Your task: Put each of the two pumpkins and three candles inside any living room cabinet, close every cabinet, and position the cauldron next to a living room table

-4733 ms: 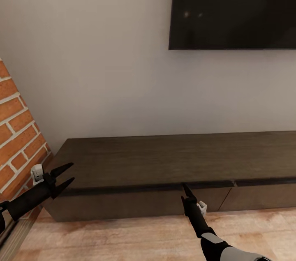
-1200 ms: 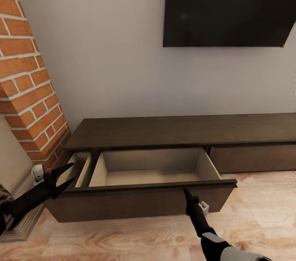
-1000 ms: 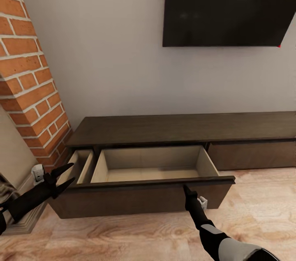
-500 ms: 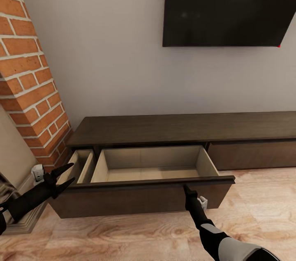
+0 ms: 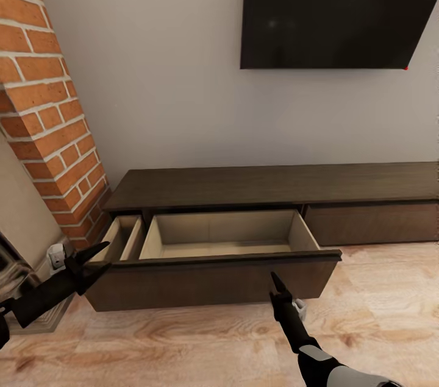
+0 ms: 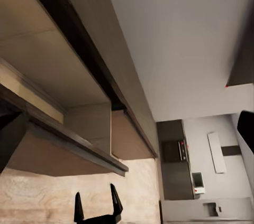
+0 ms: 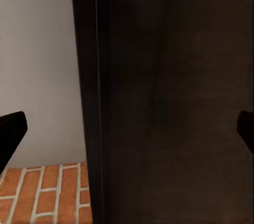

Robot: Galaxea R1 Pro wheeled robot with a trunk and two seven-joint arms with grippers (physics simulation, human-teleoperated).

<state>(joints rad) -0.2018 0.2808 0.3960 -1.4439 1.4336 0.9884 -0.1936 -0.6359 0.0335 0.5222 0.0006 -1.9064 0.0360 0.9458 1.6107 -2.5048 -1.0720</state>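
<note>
Currently I am standing in front of the cabinet (image 5: 268, 183), a long low dark unit against the wall under a black screen (image 5: 335, 6). Its wide drawer (image 5: 219, 244) is standing pulled out, pale interior exposed and nothing lying in it that I can see; a narrower compartment, toward the brick column (image 5: 42, 106), is part of the same drawer.

My right gripper (image 5: 277, 287) is pointing up at the dark drawer front, just below its top lip, apparently a little off the wood. In the head view its fingers are lining up into one spike; the right wrist view is showing dark tips at both edges of the picture, so I am reading the jaws as spread and holding nothing. My left gripper (image 5: 92, 260) is hovering near the corner of the drawer front, fingers parted in a narrow V, empty.

Pumpkins, candles and cauldron are not in sight from here.

Judgement: the opening step is looking finished; fetching comes next. Notes for doing it well:
- back both arms straight away from the drawer front, so nothing nudges it shut;
- leave the drawer out as it is, since both openings are giving room for loading from above;
- turn the base only once the arms are clear of the wood.
</note>
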